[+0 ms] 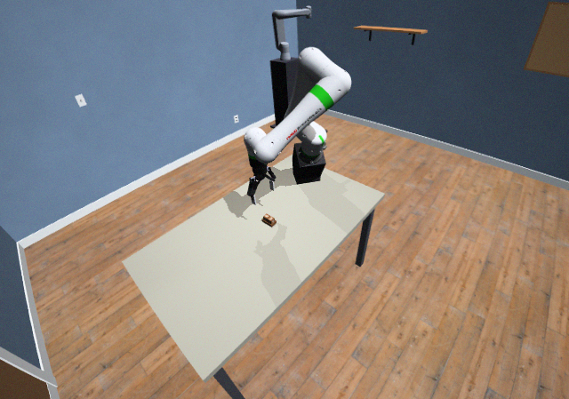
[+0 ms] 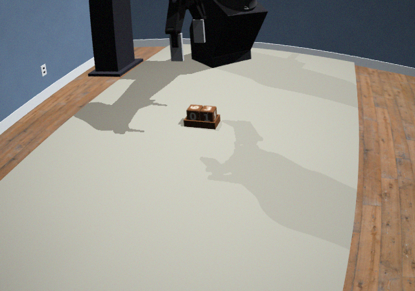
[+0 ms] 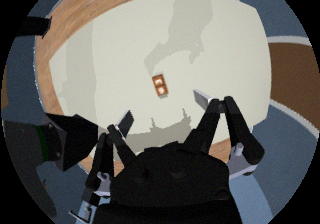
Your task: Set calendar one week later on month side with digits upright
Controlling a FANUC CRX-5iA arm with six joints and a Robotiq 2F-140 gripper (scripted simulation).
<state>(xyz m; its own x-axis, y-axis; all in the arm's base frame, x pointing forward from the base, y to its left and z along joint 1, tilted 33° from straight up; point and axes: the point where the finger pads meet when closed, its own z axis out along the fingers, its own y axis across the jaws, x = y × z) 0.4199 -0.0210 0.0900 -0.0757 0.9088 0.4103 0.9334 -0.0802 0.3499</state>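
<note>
A small brown tray (image 2: 201, 122) lies flat near the middle of the table, holding two brown cubes side by side. The left cube (image 2: 194, 112) shows 0 on its front, the right cube (image 2: 208, 113) shows 1. The month's name is too small to read. The calendar also shows in the top view (image 1: 268, 220) and in the wrist view (image 3: 160, 86). My gripper (image 2: 185, 45) is open and empty, high above the table's far part, well behind and to the left of the calendar. It also shows in the top view (image 1: 260, 191) and in the wrist view (image 3: 163, 114).
The arm's black base (image 2: 227, 30) stands at the table's far end. A black pillar (image 2: 110, 26) stands on the floor behind the table's far left corner. The table's right edge (image 2: 351, 167) drops to the wooden floor.
</note>
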